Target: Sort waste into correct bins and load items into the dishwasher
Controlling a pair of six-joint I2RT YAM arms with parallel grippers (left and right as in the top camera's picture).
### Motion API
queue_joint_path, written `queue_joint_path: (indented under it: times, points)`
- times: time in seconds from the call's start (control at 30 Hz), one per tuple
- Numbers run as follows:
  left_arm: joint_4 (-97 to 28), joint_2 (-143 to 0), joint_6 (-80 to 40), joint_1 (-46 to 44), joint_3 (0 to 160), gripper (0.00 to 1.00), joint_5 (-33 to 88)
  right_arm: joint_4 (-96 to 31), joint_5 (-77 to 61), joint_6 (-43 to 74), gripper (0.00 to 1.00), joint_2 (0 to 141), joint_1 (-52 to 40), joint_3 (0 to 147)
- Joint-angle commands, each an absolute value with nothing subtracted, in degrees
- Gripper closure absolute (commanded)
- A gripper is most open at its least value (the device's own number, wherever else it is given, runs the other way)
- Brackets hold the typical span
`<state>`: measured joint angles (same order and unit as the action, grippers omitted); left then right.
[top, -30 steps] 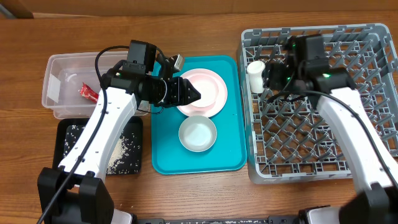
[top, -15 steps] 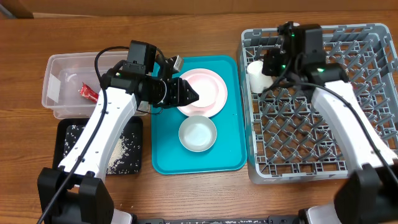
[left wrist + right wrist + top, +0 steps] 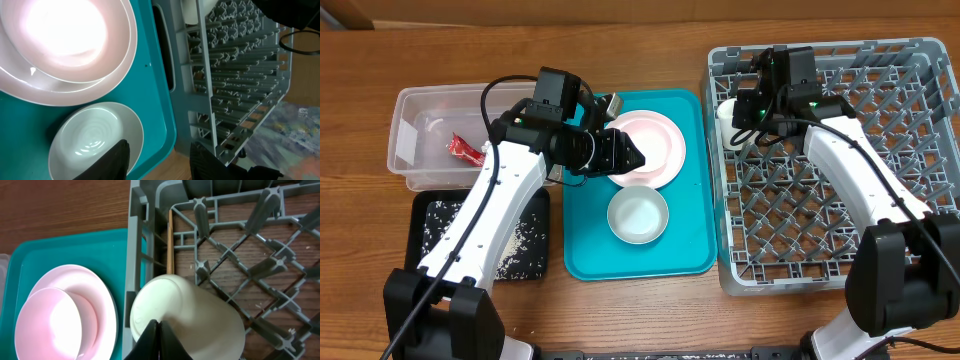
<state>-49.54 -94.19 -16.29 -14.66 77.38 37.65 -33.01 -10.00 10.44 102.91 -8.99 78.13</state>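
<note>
Resting in the far-left corner of the grey dish rack (image 3: 820, 52), the small white cup (image 3: 728, 112) is seen tilted among the pegs, against the rack's left wall. The right gripper (image 3: 157, 323) is held just beside it, fingers pressed together with nothing between them; whether the tips touch the cup cannot be told. Close alongside the rack's left wall a teal serving tray (image 3: 585, 250) is laid. On it a pale pink bowl (image 3: 47, 320) sits in the round pink plate (image 3: 668, 150), with a white bowl (image 3: 638, 214) nearer. The left gripper (image 3: 160, 146) is poised over that tray, jaws apart and empty. Further left of the rack are set a clear tub (image 3: 412, 100) containing a red wrapper (image 3: 461, 149) and a black tray (image 3: 425, 250) strewn with rice (image 3: 520, 245). Everything is carried by a brown wooden table (image 3: 620, 310); of the room only a blurred mottled patch is shown past the rack.
</note>
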Motion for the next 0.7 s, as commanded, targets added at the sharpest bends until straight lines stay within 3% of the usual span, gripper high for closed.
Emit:
queue_joint_path:
  times: [0.0, 0.33, 0.67]
  points:
    - [-49.5, -94.2, -15.2, -14.8, 77.5, 0.58, 36.9, -35.4, -6.5, 10.1, 0.96, 102.7, -8.9, 78.7]
    - [-49.5, -94.2, -15.2, -14.8, 77.5, 0.58, 36.9, -41.4, 3.1, 10.1, 0.96, 102.6, -8.9, 78.7]
    - [-49.5, -94.2, -15.2, -14.8, 77.5, 0.58, 36.9, -41.9, 3.4, 10.1, 0.96, 100.8, -8.9, 79.5]
